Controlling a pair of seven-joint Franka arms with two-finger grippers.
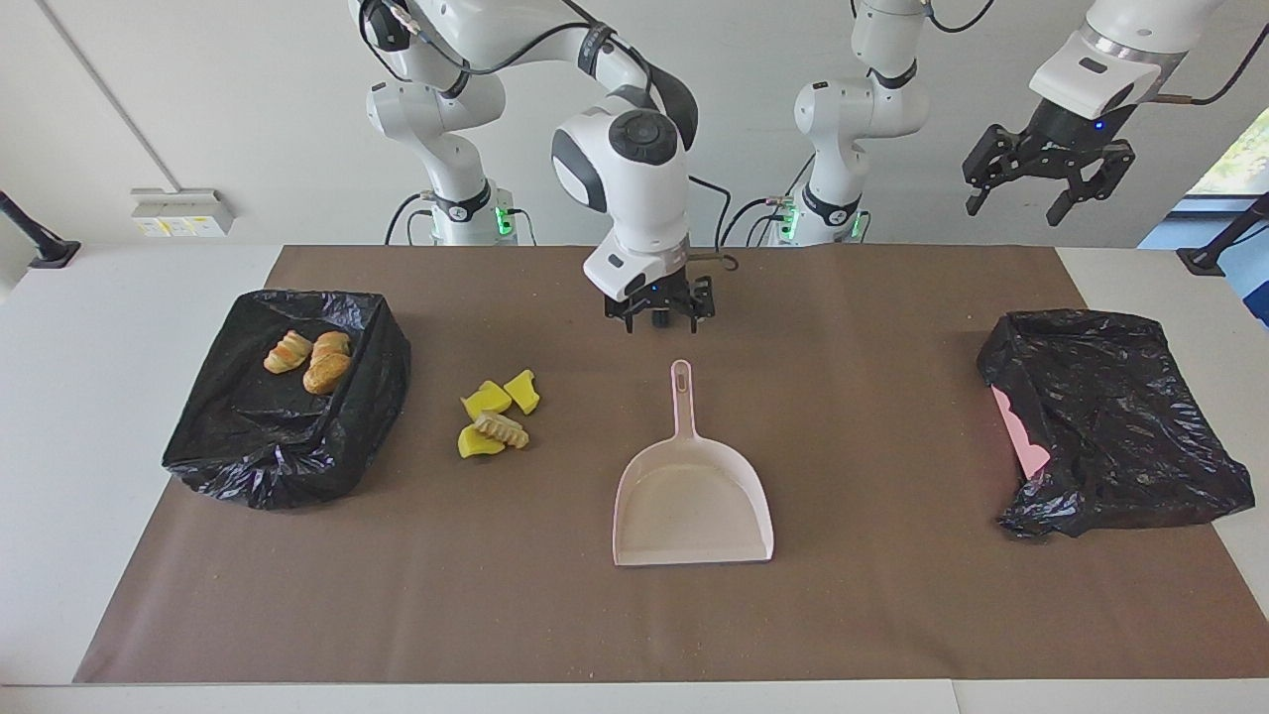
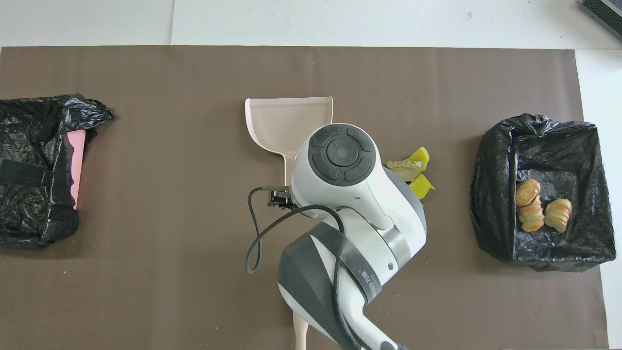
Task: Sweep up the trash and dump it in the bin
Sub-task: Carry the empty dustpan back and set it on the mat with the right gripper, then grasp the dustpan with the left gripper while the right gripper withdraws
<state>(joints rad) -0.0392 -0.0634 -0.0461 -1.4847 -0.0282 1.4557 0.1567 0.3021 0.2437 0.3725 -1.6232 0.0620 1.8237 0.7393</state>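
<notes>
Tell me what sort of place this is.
Most likely a robotics lab: two white arms mounted at a table with a brown mat, a staged dustpan, fake trash and a bag-lined bin.

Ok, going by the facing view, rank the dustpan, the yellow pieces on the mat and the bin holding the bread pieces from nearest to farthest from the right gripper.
1. The dustpan, flat on the mat; the right gripper hangs open above its handle end.
2. The yellow pieces, on the mat toward the right arm's end.
3. The bin, farthest out at the right arm's end.
</notes>
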